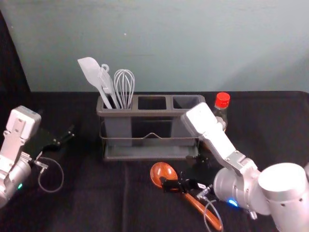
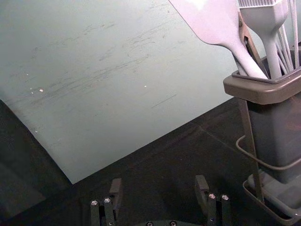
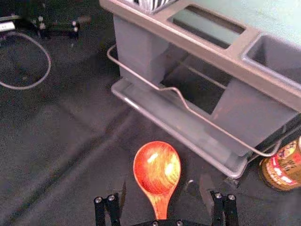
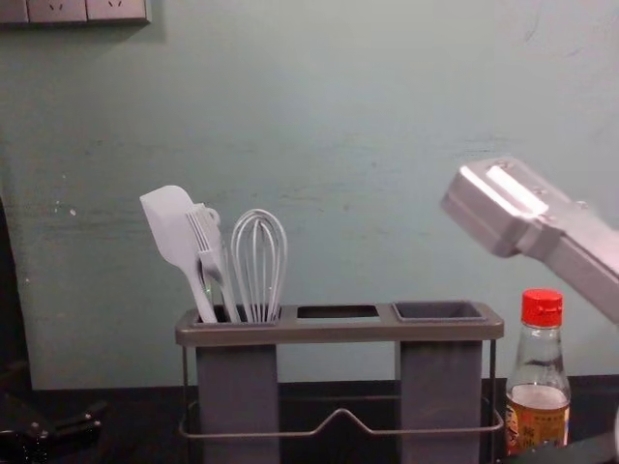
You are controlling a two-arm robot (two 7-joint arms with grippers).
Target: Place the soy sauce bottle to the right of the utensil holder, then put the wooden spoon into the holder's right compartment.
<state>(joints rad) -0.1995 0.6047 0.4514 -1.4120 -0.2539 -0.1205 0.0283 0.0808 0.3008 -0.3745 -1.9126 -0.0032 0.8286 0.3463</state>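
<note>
1. My right gripper (image 1: 179, 171), lower centre-right of the head view, is spread open around the wooden spoon (image 1: 163, 173), near the holder's front edge.
2. The soy sauce bottle (image 1: 220, 115) stands upright just beside the utensil holder's (image 1: 153, 113) right end.
3. My left gripper (image 1: 65, 137), at frame left, sits open, dark cloth (image 1: 84, 169) between it and the holder.

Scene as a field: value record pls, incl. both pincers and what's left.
container: grey plastic utensil holder; white spatula and whisk left, right compartment empty
sauce: red-capped soy sauce bottle, upright, right of holder
target: reddish-brown wooden spoon, before holder
right arm: right pincer open, at spoon
left arm: left pincer open, left of holder
remaining: spoon into right compartment
</note>
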